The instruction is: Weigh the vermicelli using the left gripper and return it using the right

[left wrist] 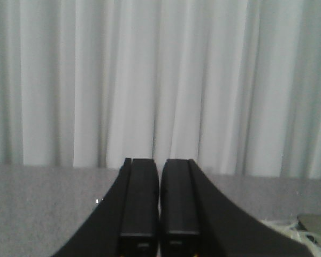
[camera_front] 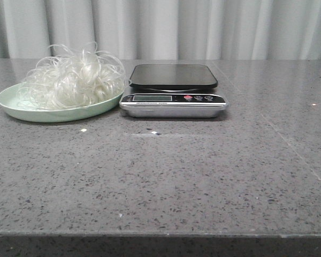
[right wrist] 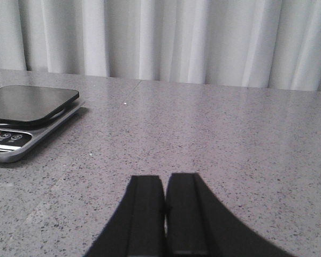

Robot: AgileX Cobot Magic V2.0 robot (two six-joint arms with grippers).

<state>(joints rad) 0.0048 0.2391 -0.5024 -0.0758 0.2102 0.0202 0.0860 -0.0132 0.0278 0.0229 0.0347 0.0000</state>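
Observation:
The vermicelli (camera_front: 69, 80), a fluffy clump of white strands, lies on a pale green plate (camera_front: 21, 110) at the back left of the table. A scale with a black platform (camera_front: 173, 75) and silver base stands just right of the plate; the platform is bare. Neither gripper shows in the front view. In the left wrist view my left gripper (left wrist: 160, 163) is shut and empty, pointing at the curtain, with a few strands of vermicelli (left wrist: 281, 229) and a corner of the scale (left wrist: 315, 225) at the edge. In the right wrist view my right gripper (right wrist: 164, 179) is shut and empty above the table, with the scale (right wrist: 29, 107) off to one side.
The table is a grey speckled stone top (camera_front: 176, 171) with its front edge near the bottom of the front view. A white pleated curtain (camera_front: 166, 27) hangs behind the table.

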